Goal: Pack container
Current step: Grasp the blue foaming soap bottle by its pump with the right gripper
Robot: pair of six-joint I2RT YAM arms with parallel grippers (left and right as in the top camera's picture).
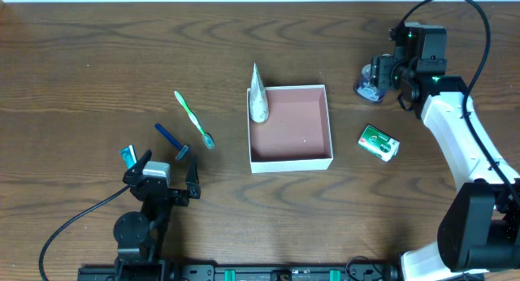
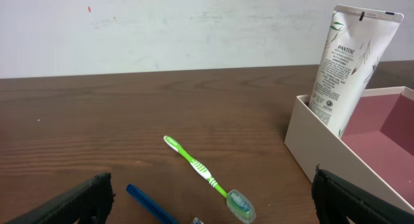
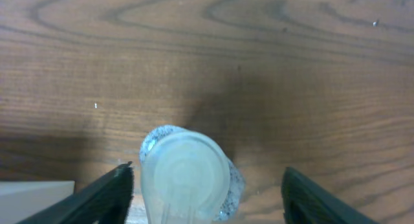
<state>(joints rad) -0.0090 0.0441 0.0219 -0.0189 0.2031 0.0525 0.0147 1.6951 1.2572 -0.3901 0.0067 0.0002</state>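
The container (image 1: 328,127), a shallow square box with white walls and a reddish-brown inside, sits mid-table and also shows in the left wrist view (image 2: 323,149). A white Pantene tube (image 1: 257,98) leans in its left corner (image 2: 346,68). A green toothbrush (image 1: 193,118) and a blue razor (image 1: 172,140) lie to its left. My left gripper (image 1: 169,177) is open and empty near the front. My right gripper (image 1: 380,76) is open around a clear round-capped bottle (image 3: 187,175), without touching it. A green-and-white packet (image 1: 379,143) lies right of the container.
A small blue-and-white item (image 1: 128,156) lies by the left gripper. The toothbrush (image 2: 206,175) and razor handle (image 2: 150,203) lie just ahead of the left fingers. The table surface is dark wood.
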